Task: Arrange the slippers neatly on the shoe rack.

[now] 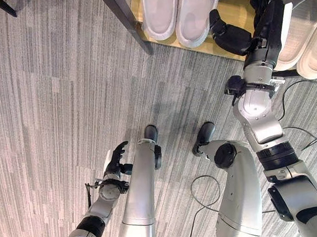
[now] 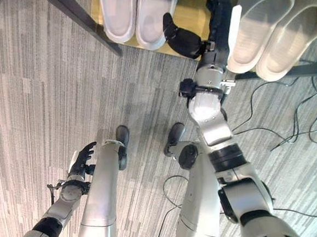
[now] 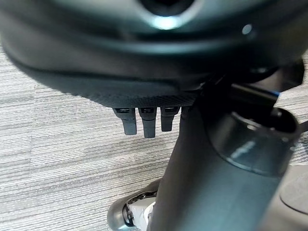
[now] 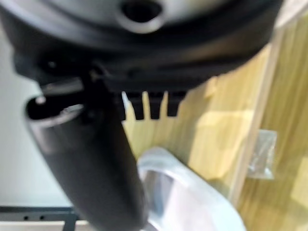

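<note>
1. Looking down at the rack (image 1: 235, 49), there are two pairs of pale slippers on the wooden shelf. The left pair (image 1: 180, 12) sits side by side, toes together and pretty tidy. The right pair (image 2: 275, 27) lies at a slant, and in the left eye view it looks to poke past the shelf's front edge.

2. The right hand (image 1: 265, 11) is up at the shelf, in the gap between the two pairs, right against the inner slipper of the right pair. The fingers look straight-ish, the thumb sticks out toward the left pair, and I don't see it curled round anything. The right wrist view shows short straight fingertips over the wood, with a slipper just below.

3. The left hand (image 1: 117, 161) hangs low over the carpet (image 1: 47, 105), fingers relaxed, holding nothing, just idle.

4. My guess on handling: these look like moulded foam or rubber slides, so light, a bit flexible, not fragile. The surface looks smooth, so a pinch may slip. They should slide easily on the wood with a flat push on the side or heel. If lifting, I'd take the strap or the side wall near the middle.

5. Brands or writing: nothing readable on the slippers or the rack. There's a small clear packet (image 4: 262, 154) on the shelf in the right wrist view, and I can't make out any print on it.
</note>
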You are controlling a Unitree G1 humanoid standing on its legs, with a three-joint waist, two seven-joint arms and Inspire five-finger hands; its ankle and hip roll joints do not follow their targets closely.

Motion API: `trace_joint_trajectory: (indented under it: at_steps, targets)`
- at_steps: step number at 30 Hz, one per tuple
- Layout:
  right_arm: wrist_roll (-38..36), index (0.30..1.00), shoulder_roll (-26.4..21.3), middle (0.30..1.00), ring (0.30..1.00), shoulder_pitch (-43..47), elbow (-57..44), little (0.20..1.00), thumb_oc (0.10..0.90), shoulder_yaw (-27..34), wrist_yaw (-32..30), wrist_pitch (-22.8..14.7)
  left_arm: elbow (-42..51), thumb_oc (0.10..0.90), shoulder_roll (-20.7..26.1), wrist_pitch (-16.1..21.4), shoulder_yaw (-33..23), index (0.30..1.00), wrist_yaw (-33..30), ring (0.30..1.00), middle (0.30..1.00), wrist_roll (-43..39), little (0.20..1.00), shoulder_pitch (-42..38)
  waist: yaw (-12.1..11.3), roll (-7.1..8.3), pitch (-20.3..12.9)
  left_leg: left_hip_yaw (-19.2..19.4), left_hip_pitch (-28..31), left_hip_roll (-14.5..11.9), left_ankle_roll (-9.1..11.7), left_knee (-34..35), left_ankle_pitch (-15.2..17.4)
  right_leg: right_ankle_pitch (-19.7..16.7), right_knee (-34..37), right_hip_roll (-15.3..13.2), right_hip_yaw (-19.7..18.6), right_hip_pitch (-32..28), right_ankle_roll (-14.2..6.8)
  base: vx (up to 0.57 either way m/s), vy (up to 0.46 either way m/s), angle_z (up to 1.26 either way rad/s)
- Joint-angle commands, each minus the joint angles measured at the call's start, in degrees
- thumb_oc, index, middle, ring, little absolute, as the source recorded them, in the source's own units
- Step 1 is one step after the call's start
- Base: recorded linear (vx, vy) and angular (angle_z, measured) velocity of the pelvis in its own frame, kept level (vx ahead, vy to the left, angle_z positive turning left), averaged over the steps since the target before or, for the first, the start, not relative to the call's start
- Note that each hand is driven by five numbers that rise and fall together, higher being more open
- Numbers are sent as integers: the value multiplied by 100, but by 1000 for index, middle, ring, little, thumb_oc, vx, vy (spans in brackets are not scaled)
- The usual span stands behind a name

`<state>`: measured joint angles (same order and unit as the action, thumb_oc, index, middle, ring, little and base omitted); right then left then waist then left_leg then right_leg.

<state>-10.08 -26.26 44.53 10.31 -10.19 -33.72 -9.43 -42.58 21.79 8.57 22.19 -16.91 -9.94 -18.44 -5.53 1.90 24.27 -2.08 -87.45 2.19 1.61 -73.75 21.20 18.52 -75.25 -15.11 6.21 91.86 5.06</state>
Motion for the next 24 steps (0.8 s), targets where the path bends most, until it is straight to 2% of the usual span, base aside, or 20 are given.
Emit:
trace_joint_trajectory:
  at_steps: [1, 24]
  targets:
    - [483, 900, 142, 900, 900, -78, -885, 900, 800, 11, 21, -528, 0, 800, 69, 189, -69, 900, -186, 900, 900, 91, 900, 548, 60, -29, -459, 102, -251, -185, -115, 506, -530, -81, -8, 212, -412, -190, -489, -13, 7, -4]
    - [840, 900, 101, 900, 900, -470, -1266, 900, 800, 99, 65, -460, 206, 800, 195, 203, -196, 900, -168, 900, 900, 50, 900, 610, 146, 8, -334, 80, -251, -267, -76, 441, -611, -198, -80, 288, -457, -190, -497, -15, 1, -2]
